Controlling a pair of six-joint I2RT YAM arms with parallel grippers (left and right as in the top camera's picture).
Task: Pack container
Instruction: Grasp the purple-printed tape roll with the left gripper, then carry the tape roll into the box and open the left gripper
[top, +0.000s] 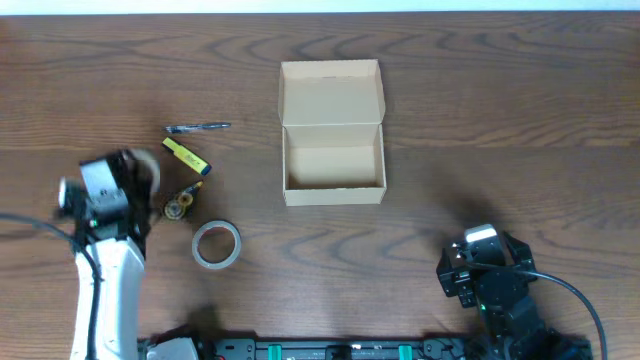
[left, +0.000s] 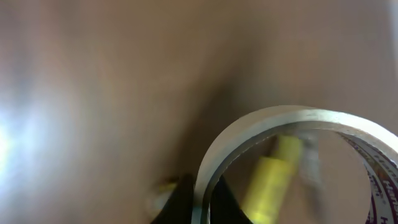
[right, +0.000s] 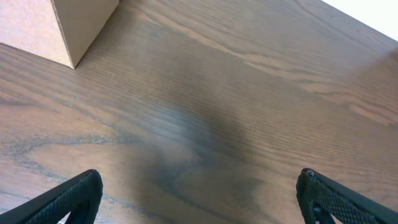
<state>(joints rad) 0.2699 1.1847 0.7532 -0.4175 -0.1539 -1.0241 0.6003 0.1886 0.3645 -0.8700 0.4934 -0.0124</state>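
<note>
A cardboard box (top: 334, 165) is set near the middle of the tabletop (top: 500, 110), somewhat toward the far edge. Its hinged lid (top: 332, 92) is folded back, open toward that far edge. One of its corners (right: 43, 28) is seen at the upper left of the right wrist view.

The left claw (top: 138, 182) is held over the left part of the tabletop and is closed on the rim of a clear tape roll (left: 298, 124), with one dark finger (left: 180, 196) outside the rim and the other inside it. Through the ring a yellow marker (left: 273, 177) is seen, blurred.

The right claw (right: 200, 199) is placed near the near edge, toward the right corner, well apart from the box. Its fingers (right: 68, 199) are spread wide, with nothing between them.

Between the left claw and the box, a pen (top: 198, 127), the yellow marker (top: 185, 157) and a small brass-coloured item (top: 182, 204) are laid on the wood. A grey tape roll (top: 216, 245) is laid flat nearer the near edge.
</note>
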